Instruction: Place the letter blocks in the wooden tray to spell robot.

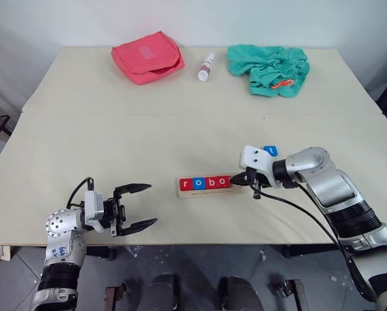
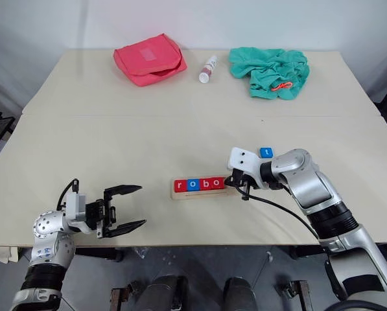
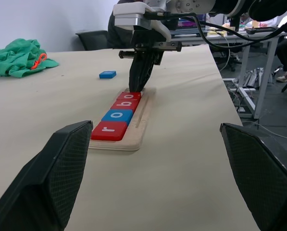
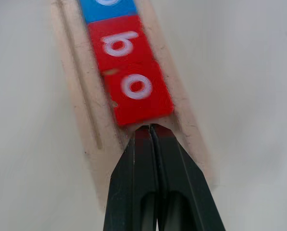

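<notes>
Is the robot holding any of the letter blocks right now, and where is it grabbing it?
No. The right gripper is shut on nothing, its tips at the edge of the last red block in the wooden tray. The left gripper is open and empty.

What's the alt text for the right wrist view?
The right gripper, fingers shut, tips at the edge of the last red o block in the wooden tray. Beyond it sit a red b block and a blue block; the tray's end slot is empty.
</notes>
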You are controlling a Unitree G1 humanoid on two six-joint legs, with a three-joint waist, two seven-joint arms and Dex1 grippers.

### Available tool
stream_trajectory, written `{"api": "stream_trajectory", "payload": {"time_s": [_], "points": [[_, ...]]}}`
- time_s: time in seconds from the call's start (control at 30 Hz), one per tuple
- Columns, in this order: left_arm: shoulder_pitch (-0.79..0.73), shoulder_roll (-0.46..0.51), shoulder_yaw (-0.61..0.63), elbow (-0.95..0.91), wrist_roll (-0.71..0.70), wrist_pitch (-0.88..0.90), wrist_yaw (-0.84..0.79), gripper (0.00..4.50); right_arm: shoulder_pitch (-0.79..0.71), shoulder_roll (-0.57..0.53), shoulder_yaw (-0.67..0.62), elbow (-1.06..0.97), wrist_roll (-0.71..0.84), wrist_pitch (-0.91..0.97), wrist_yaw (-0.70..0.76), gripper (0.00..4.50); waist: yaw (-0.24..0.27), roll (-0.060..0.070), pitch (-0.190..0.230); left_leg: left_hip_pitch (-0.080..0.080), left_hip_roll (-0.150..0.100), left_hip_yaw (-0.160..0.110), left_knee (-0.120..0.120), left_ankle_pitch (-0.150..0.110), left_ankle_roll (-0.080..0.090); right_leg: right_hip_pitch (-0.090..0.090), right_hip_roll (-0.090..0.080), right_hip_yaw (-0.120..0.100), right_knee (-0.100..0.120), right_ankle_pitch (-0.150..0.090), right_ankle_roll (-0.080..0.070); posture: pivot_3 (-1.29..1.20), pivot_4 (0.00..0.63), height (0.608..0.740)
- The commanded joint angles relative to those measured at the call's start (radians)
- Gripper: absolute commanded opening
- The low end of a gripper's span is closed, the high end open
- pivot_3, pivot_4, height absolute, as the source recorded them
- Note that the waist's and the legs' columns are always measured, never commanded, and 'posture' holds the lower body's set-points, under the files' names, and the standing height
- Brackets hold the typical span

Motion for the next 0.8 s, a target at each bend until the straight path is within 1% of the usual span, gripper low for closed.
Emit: {"api": "stream_trajectory", "payload": {"time_s": [0.03, 0.07, 0.1, 0.13, 0.2, 0.27, 0.37, 0.4, 0.43, 0.5, 0.53, 0.57, 0.7, 0.8], "points": [[-0.011, 0.007, 0.004, 0.005, -0.01, 0.001, -0.007, 4.5, 0.022, -0.046, -0.089, -0.08, 0.02, 0.036, -0.036, 0.05, 0.001, 0.0, 0.0, 0.0, 0.0, 0.0, 0.0, 0.0, 0.0, 0.0, 0.0, 0.0, 0.0, 0.0, 0.0, 0.0, 0.15, 0.74], [-0.021, 0.008, 0.002, 0.016, -0.01, 0.002, -0.012, 4.5, 0.041, -0.058, -0.126, -0.108, 0.04, 0.058, -0.046, 0.05, 0.003, 0.0, 0.0, 0.0, 0.0, 0.0, 0.0, 0.0, 0.0, 0.0, 0.0, 0.0, 0.0, 0.0, 0.0, 0.0, 0.15, 0.74], [-0.034, 0.009, 0.0, 0.029, -0.009, 0.004, -0.019, 4.5, 0.071, -0.065, -0.183, -0.147, 0.073, 0.078, -0.059, 0.2, 0.003, 0.0, 0.0, 0.0, 0.0, -0.001, 0.0, 0.0, 0.0, 0.0, 0.0, 0.0, 0.0, 0.0, 0.0, 0.0, 0.15, 0.74], [-0.043, 0.01, 0.0, 0.039, -0.009, 0.005, -0.024, 4.5, 0.094, -0.068, -0.221, -0.176, 0.096, 0.093, -0.069, 0.4, 0.004, 0.0, 0.0, 0.0, 0.0, -0.001, 0.0, 0.0, 0.0, 0.0, 0.0, 0.0, 0.0, 0.0, 0.0, 0.0, 0.15, 0.74], [-0.069, 0.013, -0.002, 0.068, -0.006, 0.008, -0.04, 4.5, 0.143, -0.057, -0.323, -0.2, 0.105, 0.123, -0.159, 0.88, 0.005, 0.0, 0.0, 0.0, 0.0, -0.001, 0.0, 0.0, 0.0, 0.0, 0.0, -0.001, 0.0, 0.0, 0.0, 0.0, 0.15, 0.74], [-0.09, 0.016, -0.002, 0.096, -0.005, 0.008, -0.058, 4.5, 0.183, -0.041, -0.403, -0.215, 0.113, 0.151, -0.243, 1.54, 0.004, 0.0, 0.0, 0.0, 0.0, 0.0, 0.0, 0.0, 0.0, 0.001, 0.0, -0.001, 0.0, 0.0, 0.0, 0.0, 0.15, 0.74], [-0.11, 0.017, 0.0, 0.122, -0.005, 0.007, -0.074, 4.5, 0.236, -0.029, -0.474, -0.247, 0.136, 0.153, -0.305, 2.57, 0.002, 0.0, 0.0, 0.0, 0.0, 0.0, 0.0, 0.0, 0.0, 0.0, 0.0, -0.001, 0.0, 0.0, 0.0, 0.0, 0.15, 0.74], [-0.123, 0.019, 0.0, 0.139, -0.003, 0.007, -0.08, 4.5, 0.274, -0.02, -0.517, -0.264, 0.145, 0.163, -0.335, 2.81, 0.002, 0.0, 0.0, 0.0, 0.0, 0.0, -0.001, 0.0, 0.0, 0.0, 0.0, -0.001, 0.0, 0.0, 0.0, 0.0, 0.15, 0.74], [-0.132, 0.02, 0.001, 0.151, -0.003, 0.006, -0.084, 4.5, 0.301, -0.015, -0.544, -0.278, 0.154, 0.172, -0.356, 3.19, 0.002, 0.0, 0.0, 0.0, 0.0, 0.0, -0.001, 0.0, 0.0, 0.0, 0.0, -0.001, 0.0, 0.0, 0.0, 0.0, 0.15, 0.74], [-0.159, 0.023, 0.0, 0.186, 0.002, 0.003, -0.093, 4.5, 0.377, 0.024, -0.62, -0.309, 0.173, 0.2, -0.425, 3.87, 0.003, 0.0, 0.0, 0.0, 0.0, 0.0, -0.001, 0.0, 0.0, 0.0, 0.0, -0.001, 0.0, 0.0, 0.0, 0.0, 0.15, 0.74], [-0.167, 0.023, -0.001, 0.198, 0.003, 0.002, -0.096, 4.5, 0.401, 0.046, -0.637, -0.316, 0.18, 0.195, -0.451, 4.23, 0.004, 0.0, 0.0, 0.0, 0.0, 0.0, -0.001, 0.0, 0.0, 0.0, 0.0, -0.001, 0.001, 0.0, 0.0, 0.0, 0.15, 0.74], [-0.174, 0.023, -0.003, 0.206, 0.004, 0.001, -0.1, 4.5, 0.417, 0.062, -0.644, -0.321, 0.188, 0.194, -0.47, 4.44, 0.004, 0.0, 0.0, 0.0, 0.0, 0.0, -0.001, 0.0, 0.0, 0.0, 0.0, -0.001, 0.001, 0.0, 0.0, 0.0, 0.15, 0.74], [-0.188, 0.021, -0.009, 0.22, 0.006, -0.002, -0.106, 4.5, 0.417, 0.103, -0.622, -0.308, 0.204, 0.195, -0.519, 4.44, -0.001, 0.0, 0.0, 0.001, 0.0, 0.002, -0.001, 0.0, 0.0, 0.0, 0.0, 0.0, 0.0, 0.0, 0.0, 0.0, 0.15, 0.74], [-0.191, 0.019, -0.014, 0.217, 0.006, -0.002, -0.104, 4.5, 0.362, 0.151, -0.6, -0.246, 0.205, 0.24, -0.591, 4.44, -0.003, 0.0, 0.0, 0.002, 0.001, 0.003, -0.001, 0.0, 0.0, 0.0, 0.0, 0.0, 0.001, 0.0, 0.0, 0.0, 0.15, 0.74]]}}
